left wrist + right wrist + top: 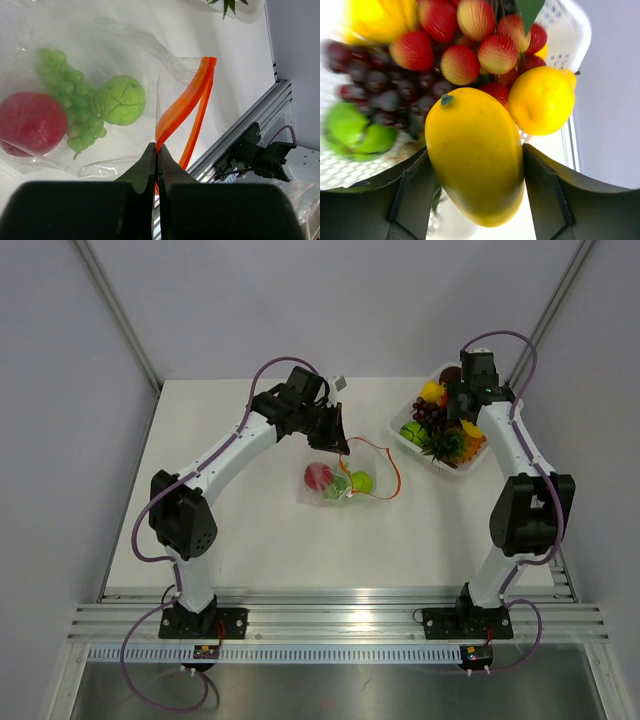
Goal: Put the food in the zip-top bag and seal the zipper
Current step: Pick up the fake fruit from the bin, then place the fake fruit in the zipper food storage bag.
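Note:
The clear zip-top bag [345,485] lies mid-table with a red apple [318,476], green grapes [72,105] and a green round fruit [361,481] inside. Its orange-red zipper [185,105] stands open in a loop at the right edge. My left gripper [340,445] is shut on one end of the zipper strip; the left wrist view shows the pinch [157,150]. My right gripper [468,425] hovers over the white basket [405,412] and is shut on a yellow mango [475,150], which fills the space between both fingers.
The basket at the back right holds several more toy fruits: a lemon [542,100], lychees [465,50], dark grapes [385,85], a green piece [355,132] and a spiky green top [442,443]. The basket rim [565,30] sits close behind the mango.

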{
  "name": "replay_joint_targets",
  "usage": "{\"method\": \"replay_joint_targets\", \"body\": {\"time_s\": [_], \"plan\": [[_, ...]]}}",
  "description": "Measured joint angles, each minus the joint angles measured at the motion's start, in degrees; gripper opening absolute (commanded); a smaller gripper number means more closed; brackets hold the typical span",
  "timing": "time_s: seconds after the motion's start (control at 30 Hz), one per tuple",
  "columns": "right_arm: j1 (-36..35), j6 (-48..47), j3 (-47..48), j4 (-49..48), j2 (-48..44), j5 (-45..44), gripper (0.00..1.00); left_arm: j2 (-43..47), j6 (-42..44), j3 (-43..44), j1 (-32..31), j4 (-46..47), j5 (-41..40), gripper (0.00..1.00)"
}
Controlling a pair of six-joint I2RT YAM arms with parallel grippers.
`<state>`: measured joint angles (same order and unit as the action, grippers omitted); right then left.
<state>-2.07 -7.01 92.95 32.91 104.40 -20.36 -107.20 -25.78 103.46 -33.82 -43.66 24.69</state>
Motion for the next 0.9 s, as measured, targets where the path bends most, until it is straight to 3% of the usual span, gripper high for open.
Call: {"method": "replay_joint_targets", "body": {"time_s": [0.37, 0.53, 0.9], "plan": [[-0.7, 10.8, -3.8, -0.4, -22.7, 19.1, 0.49, 0.0, -0.1, 0.0, 0.0, 0.1, 0.0, 0.00], [-7.6, 16.9, -12.8, -1.3, -32.9, 24.8, 0.50, 0.2, -0.9, -1.2, 0.0, 0.9, 0.0, 0.00], [-23.4, 25.1, -24.6, -3.1, -35.6, 28.5, 0.50, 1.1, -2.4, -2.6, 0.0, 1.9, 0.0, 0.00]]}}
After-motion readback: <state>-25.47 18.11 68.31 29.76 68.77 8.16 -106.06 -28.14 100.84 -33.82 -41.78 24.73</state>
